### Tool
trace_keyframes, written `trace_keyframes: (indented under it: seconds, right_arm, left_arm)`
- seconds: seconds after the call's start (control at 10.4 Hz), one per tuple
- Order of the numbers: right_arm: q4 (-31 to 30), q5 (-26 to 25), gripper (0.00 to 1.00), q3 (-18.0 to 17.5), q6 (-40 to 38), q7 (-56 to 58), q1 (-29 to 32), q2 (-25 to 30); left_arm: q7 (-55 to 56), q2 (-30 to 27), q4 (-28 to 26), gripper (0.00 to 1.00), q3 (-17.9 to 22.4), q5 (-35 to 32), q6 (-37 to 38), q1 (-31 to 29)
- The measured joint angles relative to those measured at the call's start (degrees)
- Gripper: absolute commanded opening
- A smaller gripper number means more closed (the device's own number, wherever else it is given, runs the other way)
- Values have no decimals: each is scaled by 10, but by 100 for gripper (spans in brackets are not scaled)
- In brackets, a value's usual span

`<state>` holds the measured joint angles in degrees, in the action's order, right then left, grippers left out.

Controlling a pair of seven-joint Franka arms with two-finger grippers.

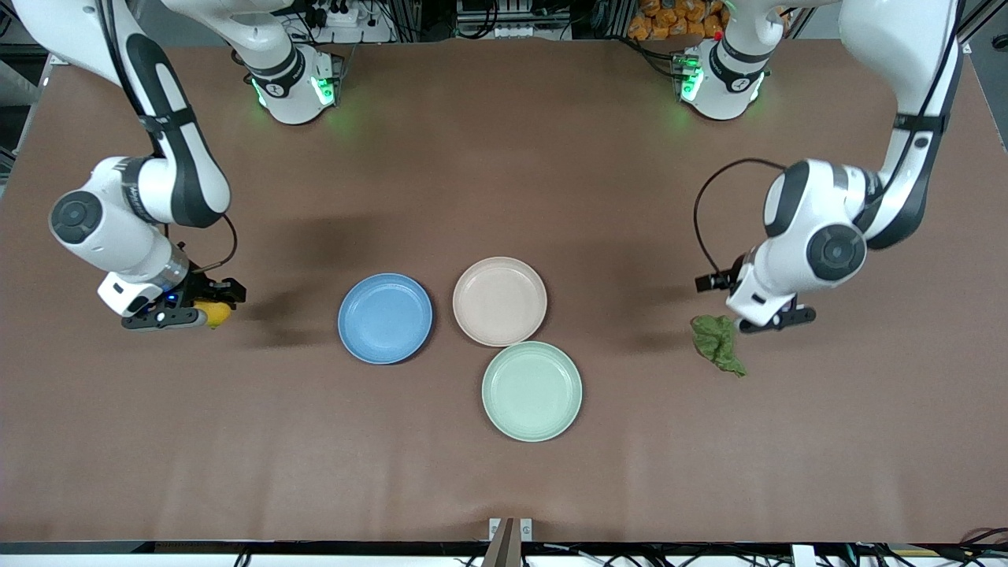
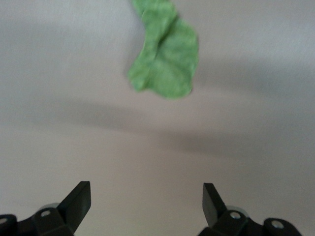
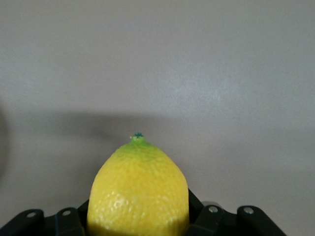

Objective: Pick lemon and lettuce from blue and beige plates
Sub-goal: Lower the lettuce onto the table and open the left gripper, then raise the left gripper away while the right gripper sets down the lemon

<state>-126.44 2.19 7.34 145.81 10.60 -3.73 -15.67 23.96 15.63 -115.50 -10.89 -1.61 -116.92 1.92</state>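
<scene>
Lemon (image 1: pixel 216 313), small, oval, yellow, dimpled skin, greenish tip: pinched between the pressed-in fingers of the right gripper (image 1: pixel 206 309), over bare brown table (image 1: pixel 504 472) toward the right arm's end, well apart from all 3 plates. Seen from the right wrist as a yellow dome (image 3: pixel 139 194) filling the gap between the black finger mounts. Lettuce (image 1: pixel 717 342), small dark green wrinkled leaf, flat and irregular: lay on the tabletop toward the left arm's end, well apart from the plates, gripped by nothing. Left gripper (image 1: pixel 776 319) just beside the leaf and slightly farther from the front camera, fingers spread wide and holding nothing; from the left wrist, both black fingertips (image 2: pixel 78 201) stood apart with the leaf (image 2: pixel 166 56) lying clear of them on the surface. Round shallow matte medium-blue plate (image 1: pixel 385 318) and round shallow matte pale pinkish-beige plate (image 1: pixel 499 301) sat side by side mid-table, the beige toward the left arm's end. Slightly larger pale mint-green plate (image 1: pixel 531 390) sat nearer the front camera, its rim touching or nearly touching the beige one.
</scene>
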Motion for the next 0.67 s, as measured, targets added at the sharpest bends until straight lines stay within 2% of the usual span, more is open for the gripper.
trace_keyframes:
  seconds: [0.19,0.29,0.48,0.67]
  right_arm:
    - [-8,0,43,0,44,0,0,-34]
    - [-8,0,43,0,68,0,0,-54]
    - [-8,0,44,0,106,0,1,-92]
    - [-6,1,44,0,128,0,1,-119]
  left_arm:
    - [0,-56,-86,100,-1,24,-36,3]
    - [0,-79,-111,100,0,34,-49,12]
    - [2,-120,-117,100,28,38,-53,55]
    - [2,-169,-112,100,45,38,-53,72]
